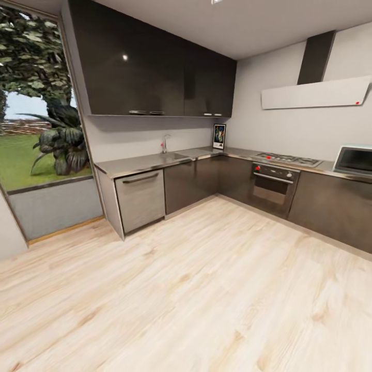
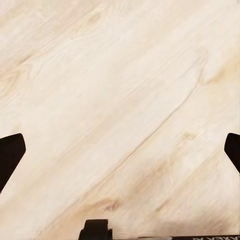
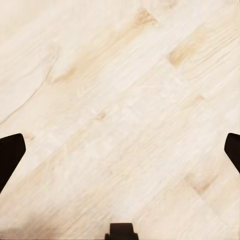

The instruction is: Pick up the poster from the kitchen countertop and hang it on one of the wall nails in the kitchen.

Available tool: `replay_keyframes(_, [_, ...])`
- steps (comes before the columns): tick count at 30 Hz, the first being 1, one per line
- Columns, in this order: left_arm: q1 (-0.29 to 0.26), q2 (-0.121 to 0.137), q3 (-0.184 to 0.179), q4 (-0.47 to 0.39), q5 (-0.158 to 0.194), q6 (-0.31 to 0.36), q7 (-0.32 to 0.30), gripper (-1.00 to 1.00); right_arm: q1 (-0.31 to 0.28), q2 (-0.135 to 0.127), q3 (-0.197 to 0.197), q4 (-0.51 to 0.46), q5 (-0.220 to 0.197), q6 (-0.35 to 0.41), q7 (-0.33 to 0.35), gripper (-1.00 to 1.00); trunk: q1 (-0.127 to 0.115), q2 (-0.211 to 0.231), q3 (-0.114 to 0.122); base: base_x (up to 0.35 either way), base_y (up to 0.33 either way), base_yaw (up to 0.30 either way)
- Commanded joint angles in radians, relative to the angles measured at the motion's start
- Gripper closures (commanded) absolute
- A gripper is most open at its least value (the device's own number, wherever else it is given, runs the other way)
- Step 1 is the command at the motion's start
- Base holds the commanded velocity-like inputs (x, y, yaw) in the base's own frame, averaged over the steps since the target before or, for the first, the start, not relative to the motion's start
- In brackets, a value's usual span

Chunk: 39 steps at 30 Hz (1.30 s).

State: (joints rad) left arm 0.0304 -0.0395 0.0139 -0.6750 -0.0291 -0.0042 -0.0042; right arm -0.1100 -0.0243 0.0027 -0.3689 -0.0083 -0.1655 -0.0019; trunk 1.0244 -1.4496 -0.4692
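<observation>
over the pale wood floor (image 2: 120, 100), the left gripper (image 2: 120, 155) hangs with its two dark fingers (image 2: 10, 157) spread wide, one at each side of the left wrist view, and nothing between them but plank grain. the right gripper (image 3: 120, 155) is the same: dark fingertips (image 3: 10, 157) set far apart at the picture's two sides, holding nothing, with light floorboards and a few tan knots beneath.

further out, the head view looks across a broad stretch of that floor (image 1: 206, 289) toward an l-shaped kitchen. the kitchen countertop (image 1: 139, 164) is pale grey and slightly glossy, running over dark brown lower cabinets (image 1: 191, 183). a sink with a tap (image 1: 165, 144) is let into the left run, and a steel-fronted dishwasher (image 1: 140, 199) sits below that run's near end. on the right run lie a gas hob (image 1: 289, 159) with an oven (image 1: 273, 186) under it, and a microwave (image 1: 354, 160) stands at the far right.

the poster (image 1: 219, 136) stands upright on the countertop in the inner corner of the l, against the wall, well apart from both grippers. it is small here: a dark frame, white border, blue-toned picture.

above the left run hang dark glossy upper cabinets (image 1: 155, 67); above the hob a pale extractor hood (image 1: 315, 93) with a dark chimney. at far left a large window (image 1: 36, 103) shows grass, a tree and a dark leafy plant.
</observation>
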Motion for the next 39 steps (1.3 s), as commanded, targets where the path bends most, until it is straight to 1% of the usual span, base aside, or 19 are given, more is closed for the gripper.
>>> replay_keyframes(1, [0.000,0.000,0.001,-0.001,-0.003,0.000,0.000,-1.00,0.000,0.000,0.000,0.001,-0.001,-0.003,0.000,-1.00,0.001,0.000,-0.001,0.337,-0.095,0.000])
replay_keyframes(39, [0.000,0.000,0.001,-0.001,-0.003,0.000,0.000,-1.00,0.000,0.000,0.000,0.001,-0.001,-0.006,0.000,-1.00,0.001,0.000,-0.001,0.337,-0.104,0.000])
